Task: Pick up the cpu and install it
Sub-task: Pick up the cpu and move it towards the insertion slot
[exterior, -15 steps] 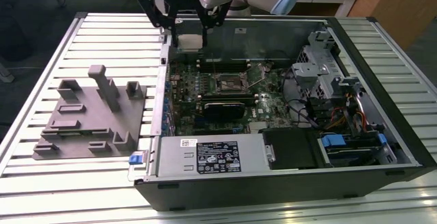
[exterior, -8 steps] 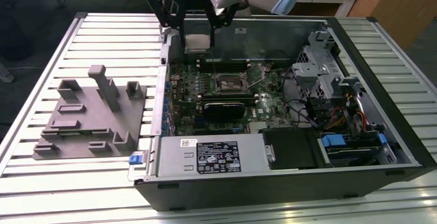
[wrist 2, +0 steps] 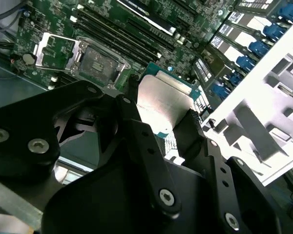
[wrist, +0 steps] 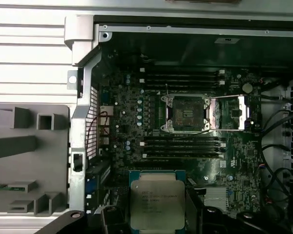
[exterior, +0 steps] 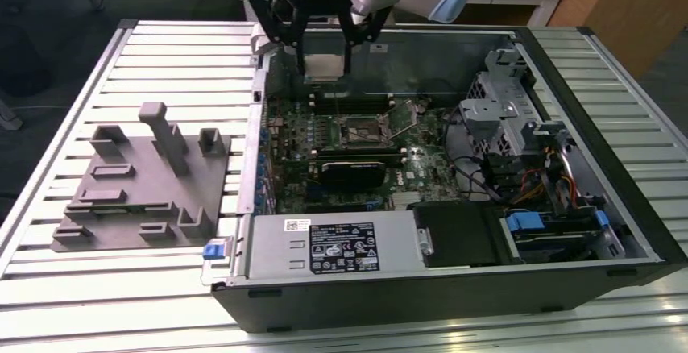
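I see gripper (exterior: 325,71) clamped on cpu (exterior: 325,63), hanging above far end of open case (exterior: 602,236). Socket (exterior: 362,133) nearer to me, bare. Fixture (exterior: 140,184) on table (exterior: 64,288), exterior view's left of case. Power supply (exterior: 333,248) at case's near edge.

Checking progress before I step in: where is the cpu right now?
In the exterior view the cpu hangs clamped in the gripper over the open computer case, near its far wall, not yet in the empty socket.
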